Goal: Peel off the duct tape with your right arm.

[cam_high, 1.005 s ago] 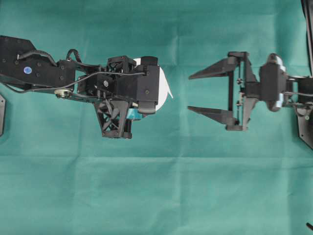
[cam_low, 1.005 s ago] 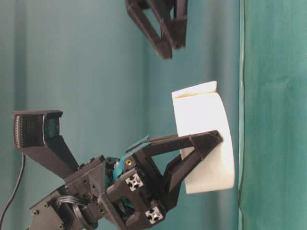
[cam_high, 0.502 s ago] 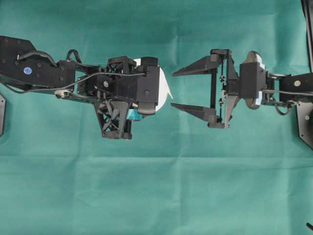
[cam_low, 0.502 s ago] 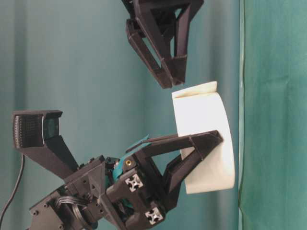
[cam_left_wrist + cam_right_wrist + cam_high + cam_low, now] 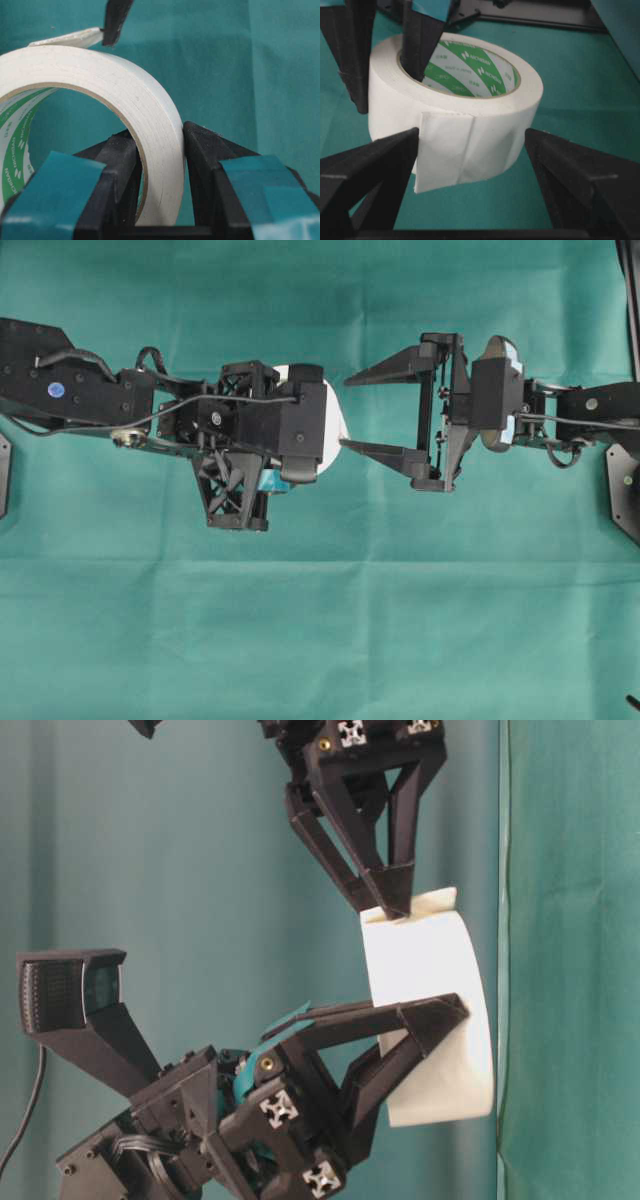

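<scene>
Duct tape point(image 5: 455, 100) lies flat, core upward, pinched by left gripper point(image 5: 160, 150); right gripper point(image 5: 470, 145) wide open.

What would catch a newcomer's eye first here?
The white duct tape roll at the centre, its wall clamped between the left gripper's teal-covered fingers. The right gripper faces it with jaws wide open, straddling the loose strip end; one fingertip is right at that flap, contact unclear.

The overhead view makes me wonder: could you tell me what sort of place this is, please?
Most likely a lab bench set up for robot manipulation trials. A plain teal cloth covers the whole surface, two black robot arms face each other over it, and the only object is a roll of duct tape.
</scene>
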